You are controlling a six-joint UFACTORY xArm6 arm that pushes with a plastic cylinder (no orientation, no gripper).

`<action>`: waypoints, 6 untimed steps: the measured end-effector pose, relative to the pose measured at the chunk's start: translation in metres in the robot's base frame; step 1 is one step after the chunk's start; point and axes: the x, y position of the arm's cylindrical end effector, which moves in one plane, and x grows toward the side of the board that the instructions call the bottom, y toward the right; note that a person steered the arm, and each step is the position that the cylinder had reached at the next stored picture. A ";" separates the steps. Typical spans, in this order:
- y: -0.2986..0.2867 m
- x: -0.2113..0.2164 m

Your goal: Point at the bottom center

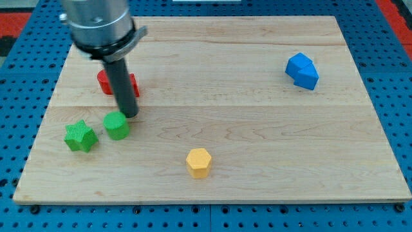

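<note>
My tip [129,114] touches the wooden board [244,129] at the view's left, just above and to the right of a round green block [116,125]. The rod partly hides a red block [103,82] behind it. A green star block [80,136] lies left of the round green one. A yellow hexagonal block [199,162] sits near the view's bottom centre, well to the right of and below my tip. A blue block [302,70] lies at the upper right.
The board rests on a blue pegboard [393,77] that surrounds it on all sides. A red patch [16,16] shows at the view's top left corner.
</note>
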 end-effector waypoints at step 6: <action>0.095 0.150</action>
